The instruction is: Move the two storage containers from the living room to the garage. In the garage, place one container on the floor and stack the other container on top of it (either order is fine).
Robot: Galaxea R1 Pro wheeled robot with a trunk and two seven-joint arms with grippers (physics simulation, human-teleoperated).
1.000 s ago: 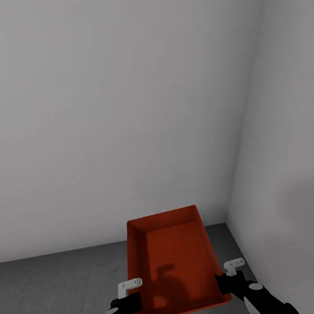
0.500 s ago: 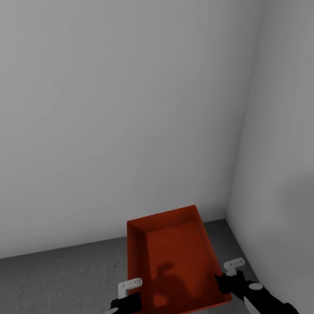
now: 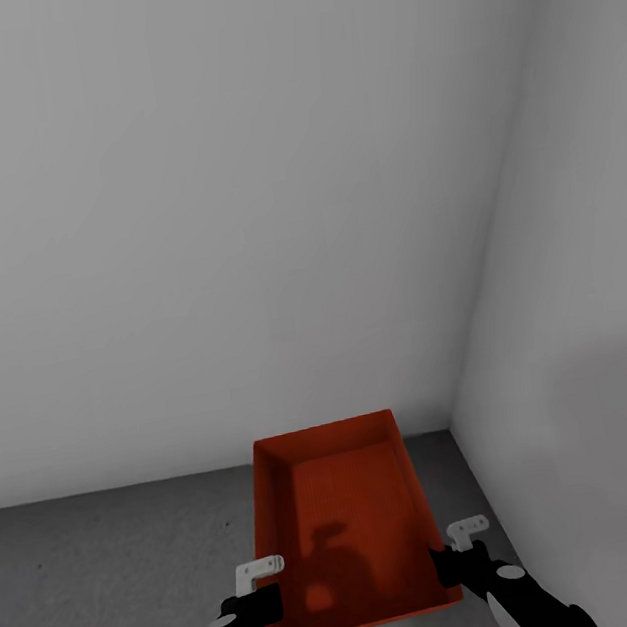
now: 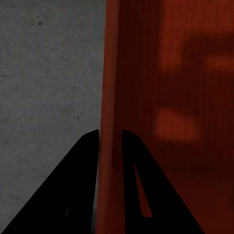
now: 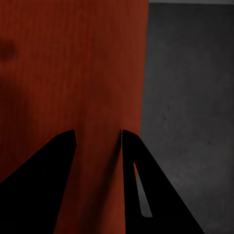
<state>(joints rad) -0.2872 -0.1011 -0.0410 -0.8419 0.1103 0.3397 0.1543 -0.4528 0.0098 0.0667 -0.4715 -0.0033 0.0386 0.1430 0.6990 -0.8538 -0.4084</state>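
Orange-red storage container [image 3: 339, 522] at 6 o'clock in head view, held above the dark grey concrete floor [image 3: 113, 578] near the white wall corner [image 3: 453, 428]. Left gripper [image 4: 109, 141] clamps its left wall, right gripper [image 5: 97, 139] clamps its right wall.

Container [image 3: 341, 522] held out in front, above the floor [image 3: 113, 578], near the corner where the facing wall [image 3: 217, 217] meets the right wall [image 3: 590, 330]. Left claw [image 3: 259, 597] on the container's left wall, near its close end; right claw [image 3: 456, 562] on its right wall, opposite. In each wrist view, one finger [image 4: 73, 190] outside the container wall, the other inside; floor below [image 5: 190, 97].
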